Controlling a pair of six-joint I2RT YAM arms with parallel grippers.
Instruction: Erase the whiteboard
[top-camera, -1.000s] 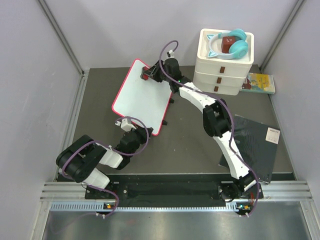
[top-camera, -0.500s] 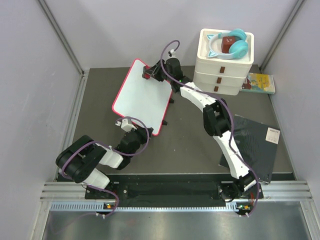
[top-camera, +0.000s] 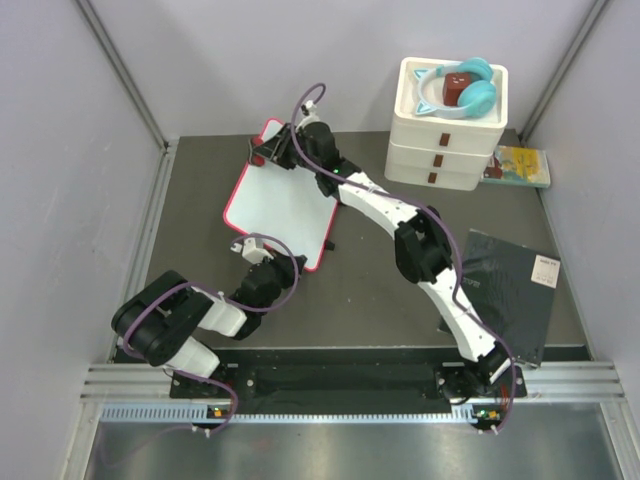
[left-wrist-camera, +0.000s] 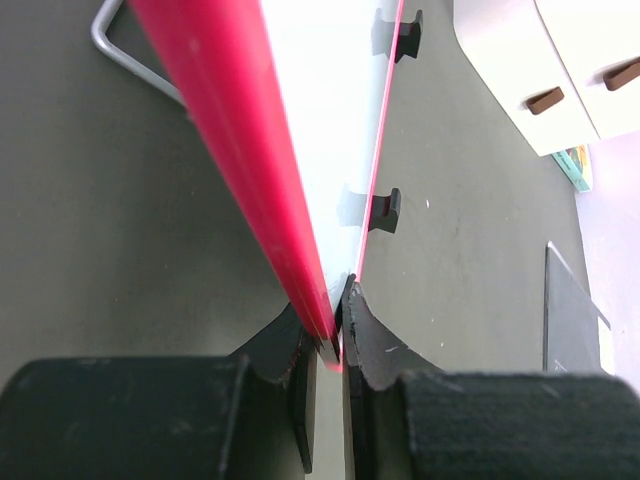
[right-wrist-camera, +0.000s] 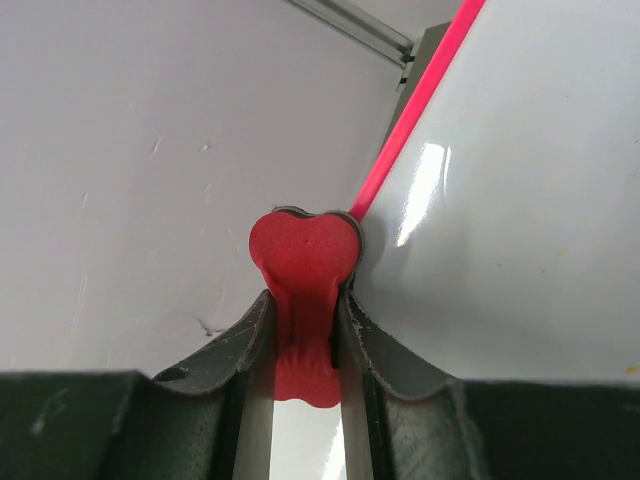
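The whiteboard (top-camera: 285, 205), white with a pink-red rim, stands tilted on the dark mat left of centre. My left gripper (top-camera: 283, 264) is shut on its near edge; in the left wrist view the jaws (left-wrist-camera: 338, 335) pinch the red rim (left-wrist-camera: 240, 130). My right gripper (top-camera: 264, 155) is at the board's far left corner, shut on a red eraser (right-wrist-camera: 303, 265) whose rounded head presses on the white surface (right-wrist-camera: 500, 220) beside the red rim. No scribbles show on the board.
A white drawer stack (top-camera: 447, 130) with teal headphones (top-camera: 465, 92) on top stands at the back right, a book (top-camera: 520, 165) beside it. A dark grey sheet (top-camera: 515, 290) lies at the right. Grey walls close in on both sides. A metal stand leg (left-wrist-camera: 120, 50) sits under the board.
My right gripper has slid left along the board's far edge with the eraser, from the top middle to the far left corner. The left gripper has stayed put.
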